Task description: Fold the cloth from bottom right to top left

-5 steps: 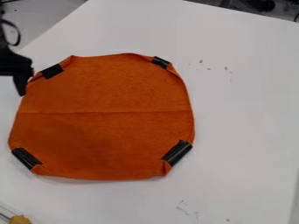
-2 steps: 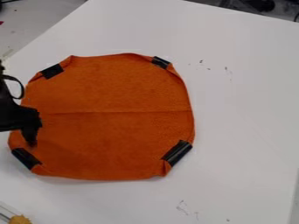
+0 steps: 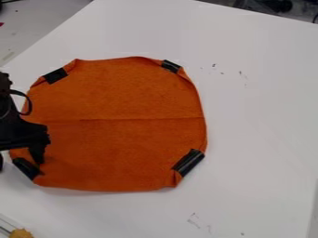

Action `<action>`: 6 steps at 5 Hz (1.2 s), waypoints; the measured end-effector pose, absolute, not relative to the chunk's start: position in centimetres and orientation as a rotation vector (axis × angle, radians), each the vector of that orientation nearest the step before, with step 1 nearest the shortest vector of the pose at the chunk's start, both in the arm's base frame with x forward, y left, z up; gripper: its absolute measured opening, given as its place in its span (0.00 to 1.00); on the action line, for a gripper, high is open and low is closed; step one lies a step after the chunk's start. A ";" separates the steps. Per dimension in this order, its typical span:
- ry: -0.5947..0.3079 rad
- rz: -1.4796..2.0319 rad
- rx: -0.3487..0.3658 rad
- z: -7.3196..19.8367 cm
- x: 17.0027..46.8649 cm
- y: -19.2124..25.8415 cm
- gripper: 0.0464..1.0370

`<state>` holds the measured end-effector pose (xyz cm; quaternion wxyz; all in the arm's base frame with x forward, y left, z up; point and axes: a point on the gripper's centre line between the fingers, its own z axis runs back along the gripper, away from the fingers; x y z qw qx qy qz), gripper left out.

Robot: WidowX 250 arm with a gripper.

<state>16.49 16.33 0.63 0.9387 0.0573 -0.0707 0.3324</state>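
The pincer (image 3: 20, 163) is at the left edge of the frame, its two fingers well apart, with a wide gap between them. The right-hand finger in the frame comes down over the lower-left corner of the orange cloth (image 3: 118, 144); whether it touches there, I cannot tell, and no fabric shows lifted. A thin black cable (image 3: 29, 104) loops out from the arm (image 3: 7, 109), which covers part of the cloth's left side.

The cloth lies flat, left of centre on the smooth white desk (image 3: 261, 116), slightly wider across the frame than tall. It is soft, matte fabric, a square with blunted corners, each bearing a black strip set aslant: upper left (image 3: 55, 76), upper right (image 3: 171, 66), lower right (image 3: 188, 162) and lower left (image 3: 23, 167). A straight crease (image 3: 133, 119) runs crosswise through the middle. In the bottom-left corner of the frame sits a bumpy yellow-orange object (image 3: 21, 233). Small dark marks (image 3: 214, 65) fleck the desk.
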 end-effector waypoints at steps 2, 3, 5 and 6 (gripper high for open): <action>-0.147 0.661 0.113 0.5 16.7 16.4 0.37; -0.121 0.658 0.125 0.7 16.5 16.1 0.16; -0.129 0.628 0.139 4.7 20.6 13.7 0.02; -0.070 0.601 0.106 4.8 23.9 11.8 0.02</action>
